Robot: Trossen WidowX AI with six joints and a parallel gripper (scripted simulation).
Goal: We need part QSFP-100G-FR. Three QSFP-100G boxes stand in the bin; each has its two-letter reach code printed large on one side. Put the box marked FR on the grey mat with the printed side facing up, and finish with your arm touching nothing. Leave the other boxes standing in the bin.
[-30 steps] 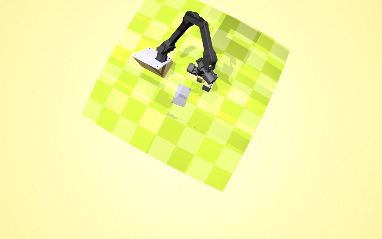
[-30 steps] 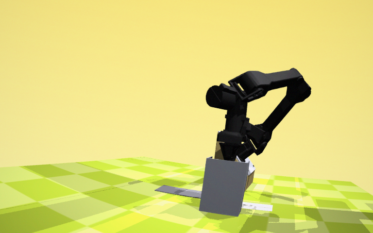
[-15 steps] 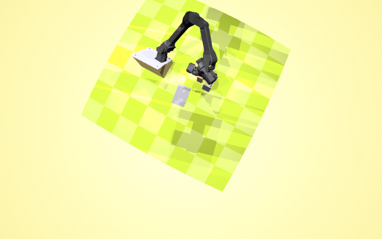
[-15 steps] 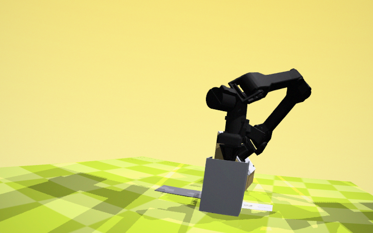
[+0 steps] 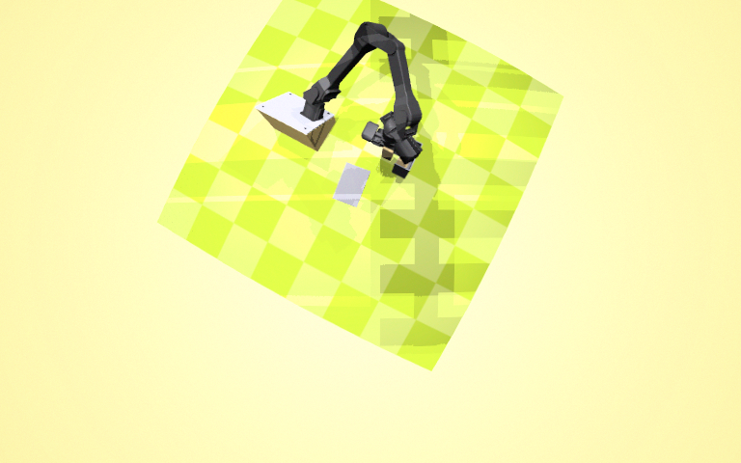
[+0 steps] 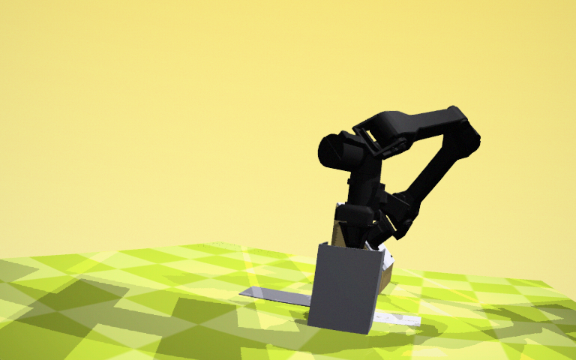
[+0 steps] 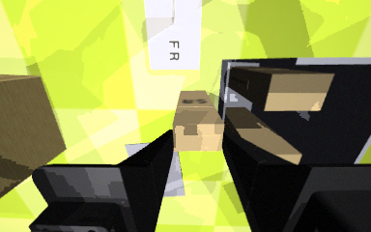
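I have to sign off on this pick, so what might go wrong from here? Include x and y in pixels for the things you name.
The gripper (image 5: 401, 148) (image 6: 355, 245) (image 7: 197, 134) is closed on a box (image 5: 387, 151) (image 7: 198, 137) whose letters are hard to read, so it may be the wrong one. One finger sits near the bin (image 5: 401, 171) (image 6: 343, 288) (image 7: 333, 61) and could knock it. Without turning the box, its print may not face up on the mat (image 5: 351, 185) (image 6: 276, 295) (image 7: 179, 179).
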